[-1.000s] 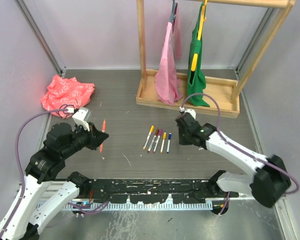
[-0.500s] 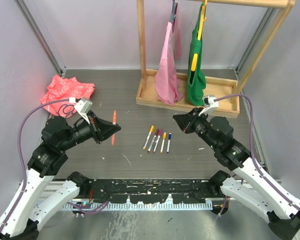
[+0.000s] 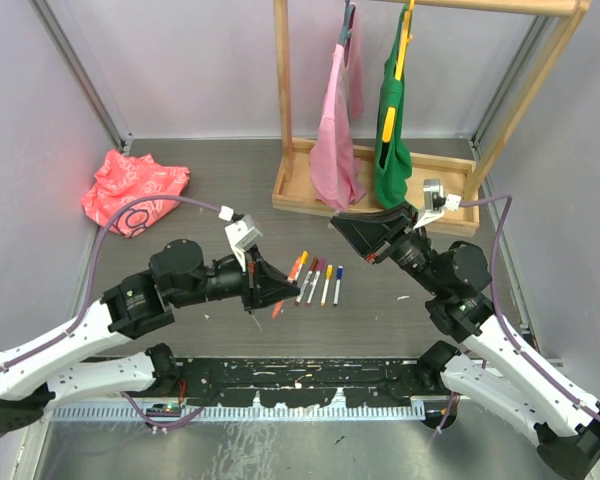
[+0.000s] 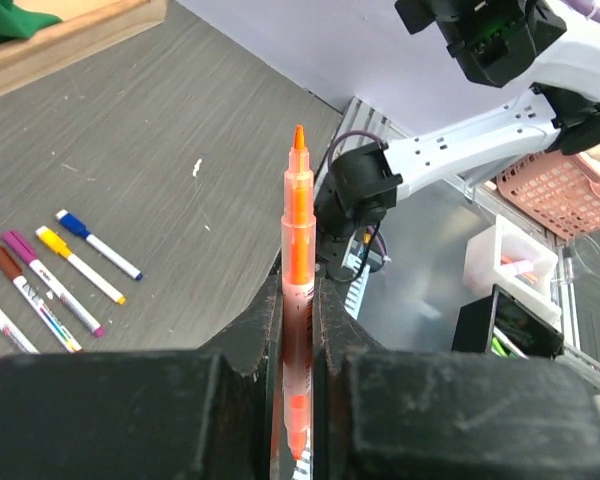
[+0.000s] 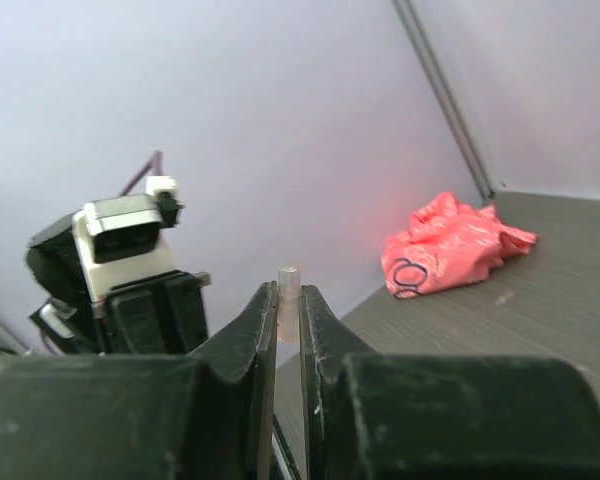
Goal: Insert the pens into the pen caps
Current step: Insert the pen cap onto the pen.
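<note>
Hands face one another above the tabletop, well apart. The left hand is closed narrow on an orange pen, uncapped, clamped partway along its barrel and held crosswise to the fingers, with the orange nib standing clear of them. From above, this hand hangs just left of the loose pens, and the lower end of the held pen shows beneath it. The right hand is closed narrow on a small pale cap, which stands upright between the fingertips with its top just proud of them (its colour cannot be read in the wrist view). From above, the right hand sits near the right end of the loose pens, toward the rack, raised off the tabletop and pointing left. Pen and cap are not touching. Five loose pens lie side by side on the tabletop between the two hands, from left to right: an orange-ended pen, partly covered by the left hand, a dark red pen, a purple pen, a yellow pen and a blue pen. A crumpled pink bag lies at the far left. A wooden rack stands at the far side, carrying a pink garment and a green garment.
</note>
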